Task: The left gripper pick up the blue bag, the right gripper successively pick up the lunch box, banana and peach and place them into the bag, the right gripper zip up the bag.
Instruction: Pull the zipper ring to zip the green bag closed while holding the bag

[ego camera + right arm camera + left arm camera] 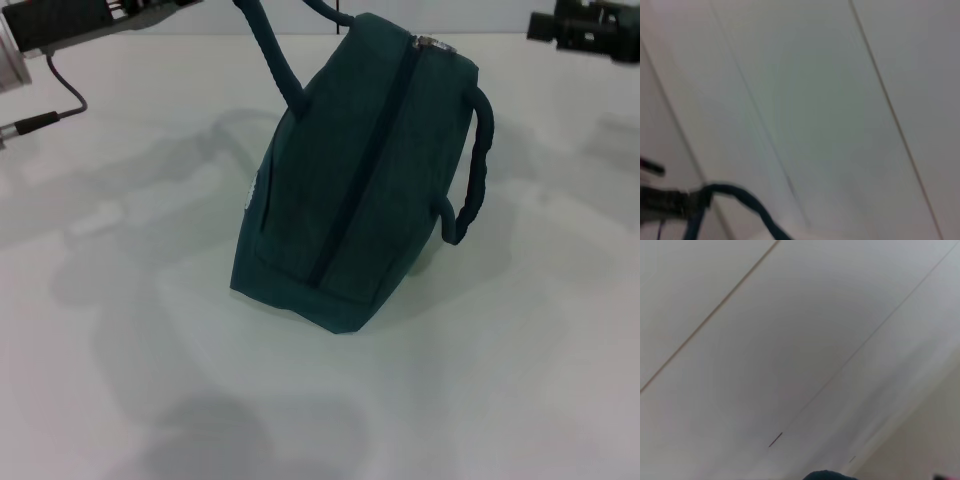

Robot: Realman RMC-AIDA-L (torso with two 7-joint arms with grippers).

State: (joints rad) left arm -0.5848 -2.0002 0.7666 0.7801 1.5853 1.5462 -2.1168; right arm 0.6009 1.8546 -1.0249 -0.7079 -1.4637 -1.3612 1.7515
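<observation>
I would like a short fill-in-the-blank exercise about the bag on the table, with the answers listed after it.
1. The bag has its zipper fully ____.
2. The bag stands on a ____ table.
3. The number of handles visible on the bag is ____.
4. Near the right handle the right pincer sits at the picture's top ____ corner.

Answers: closed; white; two; right
</observation>
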